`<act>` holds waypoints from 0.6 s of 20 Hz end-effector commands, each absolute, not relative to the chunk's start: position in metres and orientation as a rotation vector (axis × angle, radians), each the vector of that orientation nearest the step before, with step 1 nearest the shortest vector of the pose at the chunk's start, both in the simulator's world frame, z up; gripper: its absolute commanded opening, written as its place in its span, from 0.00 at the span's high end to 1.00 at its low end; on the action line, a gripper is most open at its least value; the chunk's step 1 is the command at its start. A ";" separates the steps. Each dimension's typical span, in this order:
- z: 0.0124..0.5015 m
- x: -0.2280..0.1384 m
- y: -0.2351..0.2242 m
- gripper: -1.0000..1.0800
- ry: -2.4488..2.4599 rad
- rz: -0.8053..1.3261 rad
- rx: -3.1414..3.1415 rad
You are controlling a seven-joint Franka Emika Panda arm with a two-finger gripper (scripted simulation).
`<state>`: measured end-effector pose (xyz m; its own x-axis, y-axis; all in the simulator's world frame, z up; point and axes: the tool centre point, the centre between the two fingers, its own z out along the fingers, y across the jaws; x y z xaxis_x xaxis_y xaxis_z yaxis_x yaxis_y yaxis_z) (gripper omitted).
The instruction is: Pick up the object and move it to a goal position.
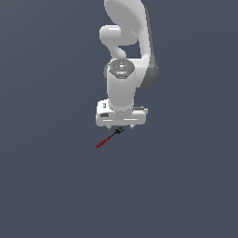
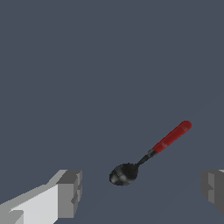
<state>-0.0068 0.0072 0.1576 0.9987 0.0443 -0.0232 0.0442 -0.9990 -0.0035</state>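
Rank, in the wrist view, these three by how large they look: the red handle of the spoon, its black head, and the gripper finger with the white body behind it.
1. Gripper finger, because it is nearest the camera.
2. Red handle and black head: similar in apparent size, so not ranked.

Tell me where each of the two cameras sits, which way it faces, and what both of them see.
Exterior view: off the arm, facing the white arm's front, gripper low over the red-handled spoon.
Wrist view: mounted on the wrist, looking past both fingers at the spoon on the grey floor; the jaws stand wide apart.
Shared: spoon, gripper, floor.
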 end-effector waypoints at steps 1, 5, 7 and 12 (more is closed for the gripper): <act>0.158 -0.007 0.007 0.04 -0.069 0.037 -3.138; 0.162 -0.005 0.009 0.04 -0.052 0.026 -3.133; 0.167 -0.002 0.011 0.04 -0.034 0.014 -3.128; 0.176 0.002 0.015 0.04 -0.030 -0.003 -3.120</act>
<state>0.0014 0.0137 0.1740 0.9998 0.0187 -0.0001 0.0187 -0.9996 -0.0196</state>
